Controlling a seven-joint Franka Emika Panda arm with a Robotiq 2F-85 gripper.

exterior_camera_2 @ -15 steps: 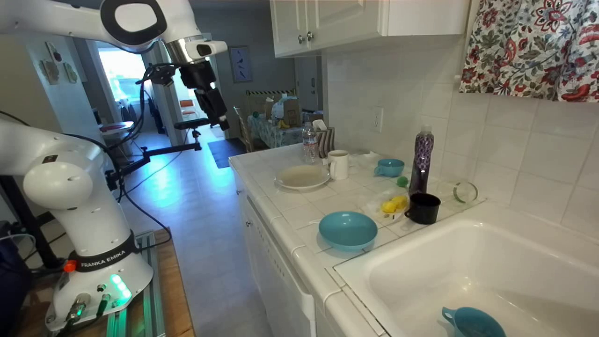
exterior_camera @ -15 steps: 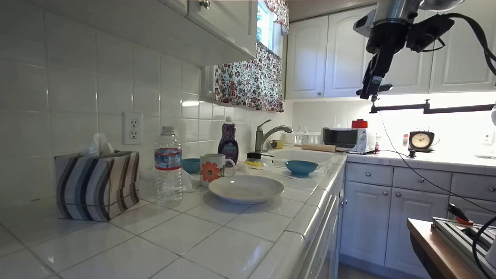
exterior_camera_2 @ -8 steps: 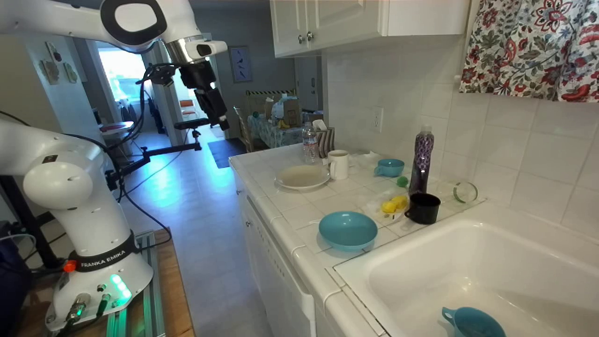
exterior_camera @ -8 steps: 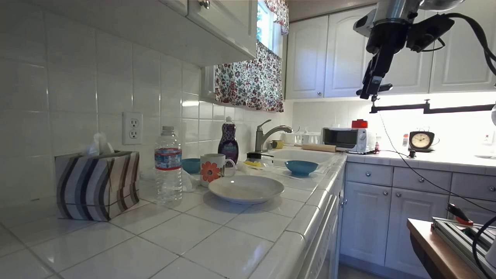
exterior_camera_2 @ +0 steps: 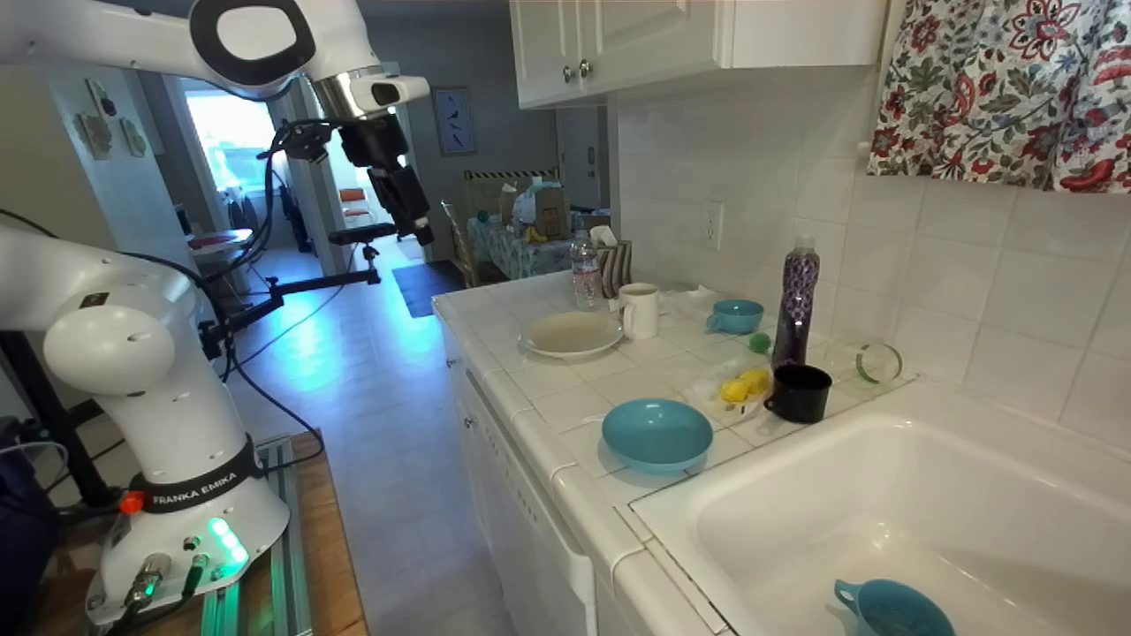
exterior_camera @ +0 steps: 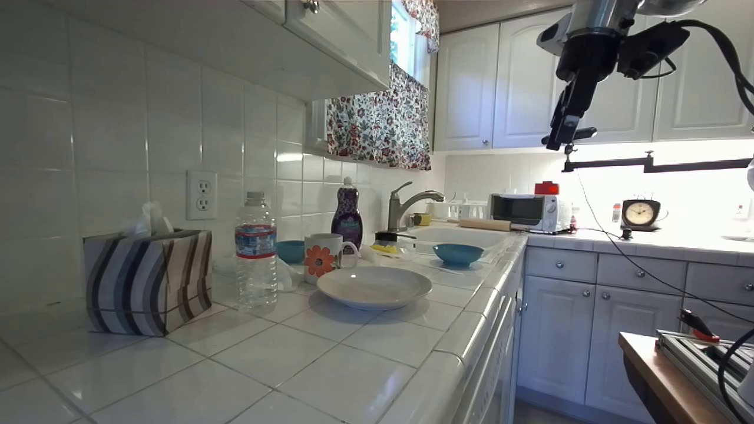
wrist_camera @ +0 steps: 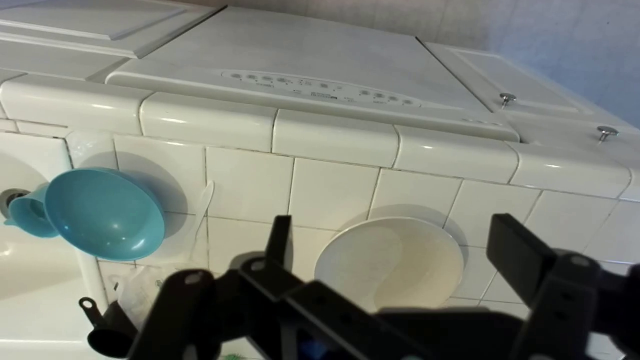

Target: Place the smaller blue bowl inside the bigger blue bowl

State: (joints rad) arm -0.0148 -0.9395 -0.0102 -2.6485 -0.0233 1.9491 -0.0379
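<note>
On tabletop (exterior_camera_2: 570, 408) by sink (exterior_camera_2: 998, 503), note bigger blue bowl (exterior_camera_2: 656, 435), upright, likely to receive. Can't tell which to nest: handled blue cup (exterior_camera_2: 903, 611) in sink or lookalike (exterior_camera_2: 739, 316) near floral mug (exterior_camera: 320, 259). Holding nothing, with fingers (wrist_camera: 520, 252) spread, presumably for rim grasp.

White tiled counter (exterior_camera: 330, 377), faced lengthwise from near and low in an exterior view.
From higher, by the glossy white sink (exterior_camera_2: 972, 495), it is faced almost oppositely in an exterior view, and from above in the wrist view. The wide shallow blue bowl (wrist_camera: 105, 215) is shared by all three.
</note>
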